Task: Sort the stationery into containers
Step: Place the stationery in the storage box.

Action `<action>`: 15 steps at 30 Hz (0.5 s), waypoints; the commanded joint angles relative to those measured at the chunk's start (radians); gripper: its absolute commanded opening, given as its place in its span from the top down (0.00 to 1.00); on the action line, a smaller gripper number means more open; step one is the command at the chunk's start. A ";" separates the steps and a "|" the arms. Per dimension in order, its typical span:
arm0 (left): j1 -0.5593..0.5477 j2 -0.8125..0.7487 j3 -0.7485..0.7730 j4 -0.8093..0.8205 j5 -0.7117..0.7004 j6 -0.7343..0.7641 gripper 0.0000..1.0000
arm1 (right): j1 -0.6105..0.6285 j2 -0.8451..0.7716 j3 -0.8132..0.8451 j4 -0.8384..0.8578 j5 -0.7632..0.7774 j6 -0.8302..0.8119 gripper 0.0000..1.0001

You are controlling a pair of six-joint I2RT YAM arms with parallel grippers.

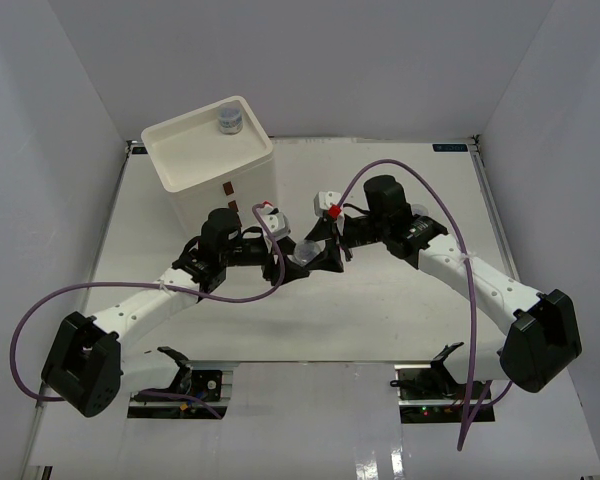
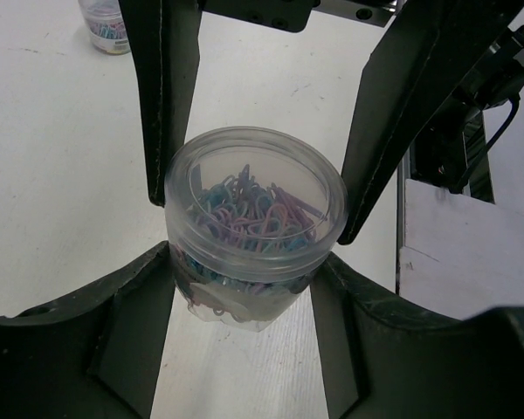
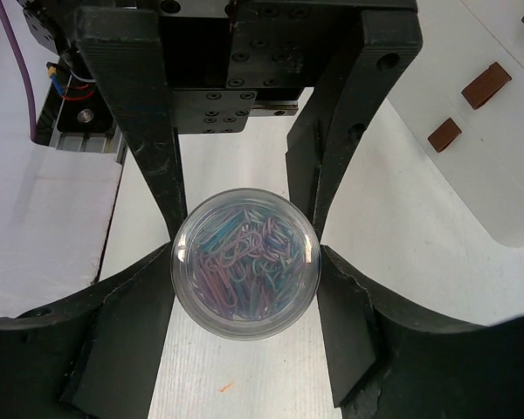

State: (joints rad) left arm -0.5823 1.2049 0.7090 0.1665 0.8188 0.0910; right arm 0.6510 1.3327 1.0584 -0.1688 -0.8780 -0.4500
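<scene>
Ok, mid-table, both arms nose to nose, just in front of the drawer unit (image 1: 225, 200). One clear jar (image 2: 255, 196) of pastel paper clips sits between them, and both pincers are on it at once.

Right gripper (image 3: 246, 262): part-open, fingers pressed on opposite sides of the jar, firm hold from what I see. Left gripper (image 2: 244, 271): same width approx, fingers touching the jar's lower body, roughly parallel to the other pair. So a handover, prob. The jar looks lifted off the table (image 1: 380, 300), tho I can't be sure.

Elsewhere: second jar (image 1: 229, 120) is already up in the tray top (image 1: 195, 155) at its far corner. Third jar (image 2: 105, 22) stands on the table, well apart from the action. No pens or tape rings visible to me.

What could go wrong:
- Smooth round plastic, so a grip near the base could let it slide or tip when one side lets go. If the lid isn't tight, clips go everywhere.
- If either arm pulls w/ both clamped, it's a tug-of-war: the jar twists or pops out.
- Four fingers packed around one small jar, so whoever backs out may clip the other's fingers.
- Drawer front and its brown handles (image 3: 485, 83) are near the left arm; a wide swing could knock the unit.
</scene>
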 commanded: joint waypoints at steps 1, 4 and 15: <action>-0.005 -0.010 -0.014 0.024 0.033 0.001 0.39 | 0.006 -0.018 0.008 0.054 -0.023 0.010 0.44; -0.005 -0.016 -0.020 0.028 0.034 0.000 0.51 | 0.006 -0.027 -0.003 0.055 -0.010 0.010 0.38; -0.005 -0.031 -0.042 0.034 0.034 -0.011 0.52 | -0.004 -0.116 -0.055 0.048 0.135 0.013 0.02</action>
State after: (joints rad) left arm -0.5831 1.2045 0.6746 0.1795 0.8238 0.0837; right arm 0.6506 1.2694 1.0145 -0.1535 -0.8028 -0.4450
